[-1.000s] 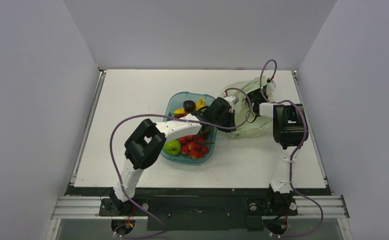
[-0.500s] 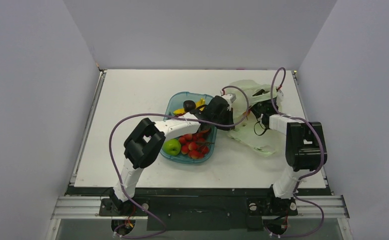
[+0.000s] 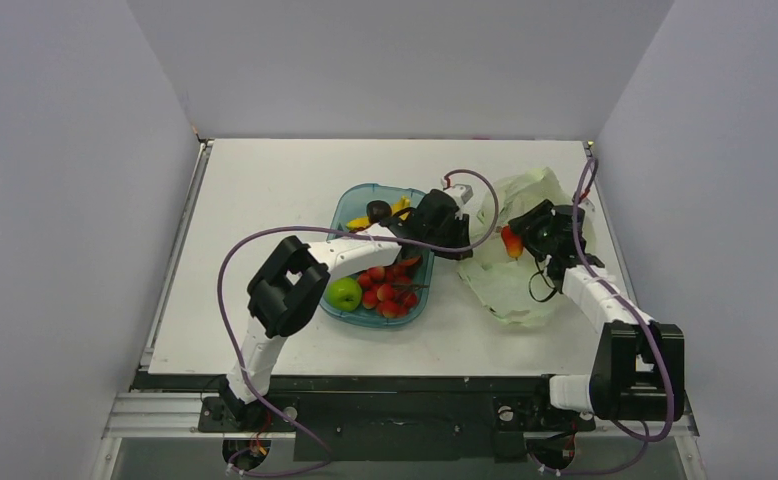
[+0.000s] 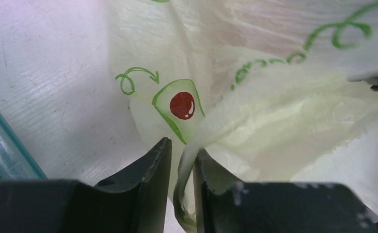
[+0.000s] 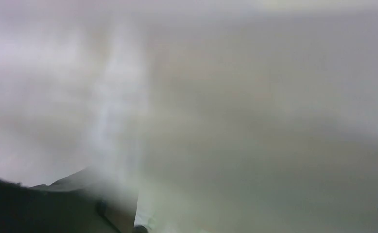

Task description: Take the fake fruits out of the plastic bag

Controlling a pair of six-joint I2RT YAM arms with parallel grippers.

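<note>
The pale-green plastic bag (image 3: 510,285) lies crumpled at the right of the table. My left gripper (image 3: 457,212) is at its left edge. In the left wrist view it (image 4: 182,162) is shut on a fold of the bag (image 4: 274,111), which carries a green print and a red dot. My right gripper (image 3: 527,236) is over the bag with a red-orange fruit (image 3: 511,243) at its tips and looks shut on it. The right wrist view is blurred bag film (image 5: 235,116). A green apple (image 3: 344,294), red berry cluster (image 3: 390,291), dark plum (image 3: 377,211) and yellow banana (image 3: 398,209) lie in the tray.
The teal-blue oval tray (image 3: 336,240) sits at mid-table under my left forearm; its edge shows in the left wrist view (image 4: 0,153). Purple cables loop over both arms. Grey walls stand on three sides.
My right arm swung out to the right and its gripper drew back from the bag's mouth; the red-orange fruit now shows. The bag spread toward the near right. The left gripper barely moved.
</note>
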